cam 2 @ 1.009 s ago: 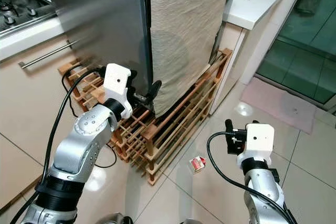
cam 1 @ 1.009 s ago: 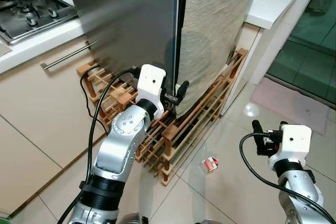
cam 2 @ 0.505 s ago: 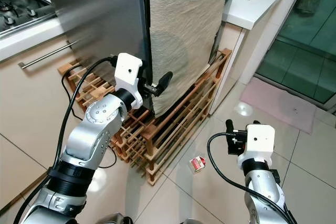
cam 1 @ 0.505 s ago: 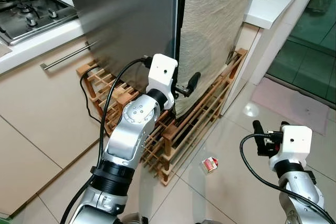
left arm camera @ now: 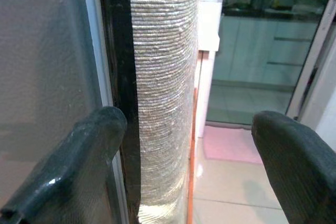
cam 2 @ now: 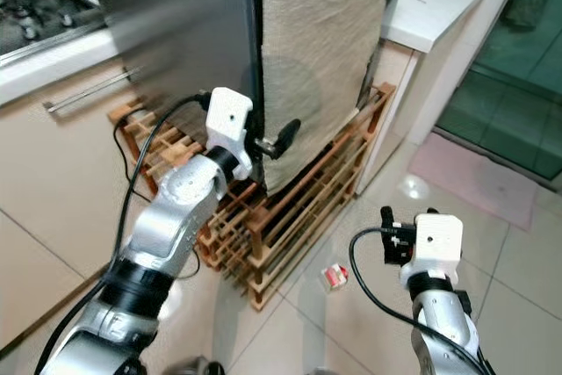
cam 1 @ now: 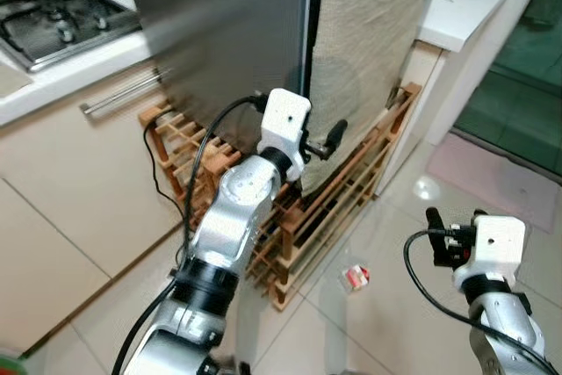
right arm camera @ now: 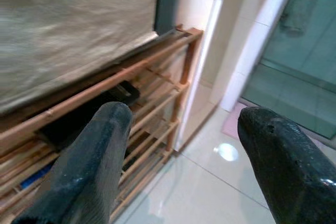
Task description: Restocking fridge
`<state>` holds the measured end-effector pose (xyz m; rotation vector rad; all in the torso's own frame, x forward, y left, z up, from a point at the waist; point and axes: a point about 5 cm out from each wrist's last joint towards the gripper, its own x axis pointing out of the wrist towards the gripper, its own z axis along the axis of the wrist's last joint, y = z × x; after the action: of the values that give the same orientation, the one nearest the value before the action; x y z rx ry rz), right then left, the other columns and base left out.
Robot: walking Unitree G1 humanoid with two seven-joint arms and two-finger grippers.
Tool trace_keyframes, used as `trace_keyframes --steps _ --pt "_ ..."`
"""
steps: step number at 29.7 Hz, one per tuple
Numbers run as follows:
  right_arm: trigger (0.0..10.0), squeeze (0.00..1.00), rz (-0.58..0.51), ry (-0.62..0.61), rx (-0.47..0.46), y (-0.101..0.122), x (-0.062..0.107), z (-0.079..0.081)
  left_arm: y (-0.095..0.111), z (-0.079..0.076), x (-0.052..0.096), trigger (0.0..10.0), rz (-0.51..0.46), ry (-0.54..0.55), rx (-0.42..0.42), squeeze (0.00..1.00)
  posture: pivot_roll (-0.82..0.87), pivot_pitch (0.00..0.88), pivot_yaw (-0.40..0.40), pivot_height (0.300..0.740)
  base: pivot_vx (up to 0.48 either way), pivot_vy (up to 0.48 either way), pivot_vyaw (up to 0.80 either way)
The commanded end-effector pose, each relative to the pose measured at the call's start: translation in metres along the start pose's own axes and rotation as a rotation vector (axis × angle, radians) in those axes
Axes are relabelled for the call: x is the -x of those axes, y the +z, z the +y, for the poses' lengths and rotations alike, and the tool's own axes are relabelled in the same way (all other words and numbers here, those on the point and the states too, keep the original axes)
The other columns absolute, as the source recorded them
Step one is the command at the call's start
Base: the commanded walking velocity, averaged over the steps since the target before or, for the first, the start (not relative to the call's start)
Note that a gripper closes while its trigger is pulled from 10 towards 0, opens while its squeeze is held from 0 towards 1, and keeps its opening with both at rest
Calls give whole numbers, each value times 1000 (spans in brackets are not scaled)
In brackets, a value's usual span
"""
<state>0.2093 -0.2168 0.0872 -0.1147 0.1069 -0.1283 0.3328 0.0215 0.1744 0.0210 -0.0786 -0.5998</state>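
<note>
The fridge has a steel-grey door, and a beige ribbed cloth hangs over its side. My left gripper is raised to the fridge's lower front corner. It is open, its fingers straddling the dark door edge and the cloth without closing on either. My right gripper hangs low over the floor at the right, open and empty, facing the wooden rack. A small red and white carton lies on the tiles between the arms.
A slatted wooden rack runs around the fridge's base on the floor. A gas hob and a drawer handle are at the left. A white counter stands right of the fridge, with a pink mat beyond.
My left gripper has risen and reached right, from beside the door's corner to across the cloth-covered edge. The view has shifted slightly. The right arm is still.
</note>
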Motion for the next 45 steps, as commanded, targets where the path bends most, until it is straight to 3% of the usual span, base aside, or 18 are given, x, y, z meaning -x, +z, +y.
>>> trace_keyframes --steps 1,6,8,9,10,11,13,15,17,23,32,36,38,43,45 --pt "10000 0 -4 -8 2 0 -1 -1 4 -11 -10 10000 -6 -31 -24 0 -17 57 22 740 0 0 0" --pt "10000 0 -5 -11 4 0 -1 -1 4 -25 -18 10000 15 -80 19 0 -23 59 22 740 0 0 0" --pt "10000 0 -5 -14 6 0 -1 -2 7 -39 -25 10000 32 -138 109 0 -22 60 21 740 0 0 0" --pt "10000 0 -5 -14 6 0 -1 -2 7 -39 -25 10000 32 -138 109 0 -22 60 21 740 0 0 0" --pt "10000 0 -5 -14 6 0 -1 -2 12 -50 -29 10000 42 -187 177 0 -22 60 22 740 0 0 0" --pt "10000 0 -5 -14 6 0 -1 -2 12 -50 -29 10000 42 -187 177 0 -22 60 22 740 0 0 0" --pt "10000 0 -5 -14 4 0 -1 -1 25 -68 -33 10000 17 -268 245 0 -20 60 22 740 0 0 0" --pt "10000 0 -5 -13 3 0 -2 -1 32 -75 -34 10000 2 -308 269 0 -20 61 22 740 0 0 0" --pt "10000 0 -6 -10 0 0 -2 1 51 -93 -30 10000 -56 -453 301 0 -20 63 25 740 0 0 0" --pt "10000 0 -3 -11 0 0 -2 1 78 -105 -18 10000 -165 -647 382 0 -21 66 23 740 0 0 0" --pt "10000 0 -2 -12 3 -1 -2 0 96 -102 -3 10000 -242 -770 416 0 -20 67 17 740 0 0 0" --pt "10000 0 1 -8 4 -2 -4 0 98 -94 6 10000 -245 -836 377 0 -14 63 12 740 0 0 0" --pt "10000 0 1 -7 4 -1 -5 1 95 -89 5 10000 -238 -804 348 0 -14 60 13 740 0 0 0" --pt "10000 0 -3 -8 3 -1 -7 2 67 -63 -9 10000 -152 -522 151 0 -9 55 13 740 0 0 0" --pt "10000 0 -4 -8 4 -1 -7 2 61 -59 -11 10000 -133 -477 124 0 -10 54 13 740 0 0 0"
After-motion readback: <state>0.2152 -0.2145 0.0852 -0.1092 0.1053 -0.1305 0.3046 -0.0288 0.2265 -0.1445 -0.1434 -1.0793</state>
